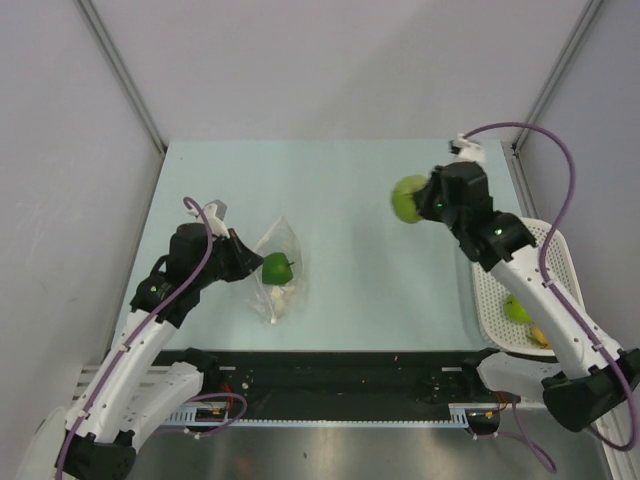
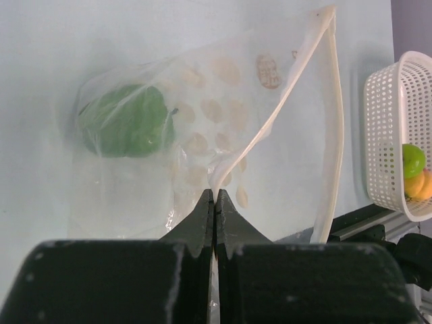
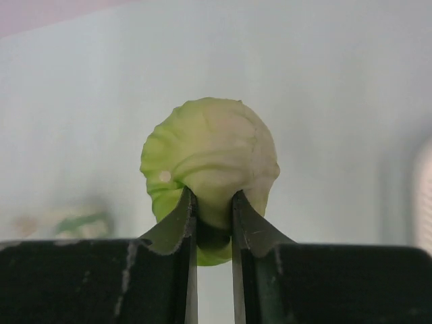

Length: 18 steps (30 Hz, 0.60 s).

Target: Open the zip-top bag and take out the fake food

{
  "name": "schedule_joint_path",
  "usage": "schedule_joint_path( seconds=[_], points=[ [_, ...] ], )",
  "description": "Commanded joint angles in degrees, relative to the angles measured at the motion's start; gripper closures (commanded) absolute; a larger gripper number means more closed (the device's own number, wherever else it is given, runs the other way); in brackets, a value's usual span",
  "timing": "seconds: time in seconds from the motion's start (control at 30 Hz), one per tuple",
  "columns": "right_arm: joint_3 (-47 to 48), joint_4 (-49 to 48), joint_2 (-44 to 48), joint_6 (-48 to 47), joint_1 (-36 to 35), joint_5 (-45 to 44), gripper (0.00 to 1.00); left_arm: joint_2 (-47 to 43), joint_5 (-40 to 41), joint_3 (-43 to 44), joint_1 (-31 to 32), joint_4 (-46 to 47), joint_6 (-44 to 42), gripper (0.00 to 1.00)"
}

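Starting left of the bench's centre, the left fingers (image 2: 206,217) are pressed fully together, pinching one lip of the zip-top bag (image 2: 223,88). The bag rests on the surface at roughly 8 o'clock from bench centre in the top view. It is clear film with pale oval markings. Its mouth stands parted: one zip strip rises from the pinch toward 1 o'clock in the left wrist view, and the other runs apart from it. A dark green fruit (image 2: 125,121) sits inside the bag, at 10 o'clock from the fingertips.

A white mesh basket (image 1: 492,295) sits at 4 o'clock, at the bench's right edge, well apart from the bag. It contains a lime green fruit (image 1: 517,309) and, just beside it on the near side, an orange fruit (image 1: 540,336).

Farther out, at 2 o'clock, the right fingers (image 3: 177,223) are slightly parted and clamped on the lower part of a light green fruit (image 3: 212,152). This fruit is ridged and rounded, and it is outside the bag. It appears raised off the bench and is blurred in the top view.
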<state>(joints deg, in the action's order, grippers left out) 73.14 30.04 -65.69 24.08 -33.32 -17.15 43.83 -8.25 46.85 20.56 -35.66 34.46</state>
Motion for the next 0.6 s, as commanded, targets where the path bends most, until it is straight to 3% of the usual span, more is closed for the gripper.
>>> schedule_joint_path(
  seconds=[0.0,0.23,0.4,0.5,0.53,0.57],
  points=[
    [-3.17,21.1,3.27,6.34,20.33,-4.39,1.0,-0.33,-2.38,2.63,-0.08,1.74,-2.81,1.0],
    [-8.27,25.24,2.94,2.74,44.44,-1.14,0.96,0.73,-4.31,2.37,0.01,2.17,-4.05,1.0],
    [-14.07,20.69,0.57,0.01,51.07,1.49,0.89,0.9,-5.28,2.98,0.1,2.52,-4.48,1.0],
    [-16.28,18.13,-2.32,-1.05,52.39,4.39,0.68,0.73,-5.46,3.07,0.01,2.44,-4.66,1.0],
    [-16.28,17.51,-3.21,-1.48,52.92,5.36,0.47,0.55,-5.63,3.07,0.1,2.44,-4.66,1.0],
    [-16.28,17.42,-4.52,-1.49,53.44,5.89,0.38,0.46,-5.72,2.98,0.1,2.52,-4.58,1.0]
  ],
)
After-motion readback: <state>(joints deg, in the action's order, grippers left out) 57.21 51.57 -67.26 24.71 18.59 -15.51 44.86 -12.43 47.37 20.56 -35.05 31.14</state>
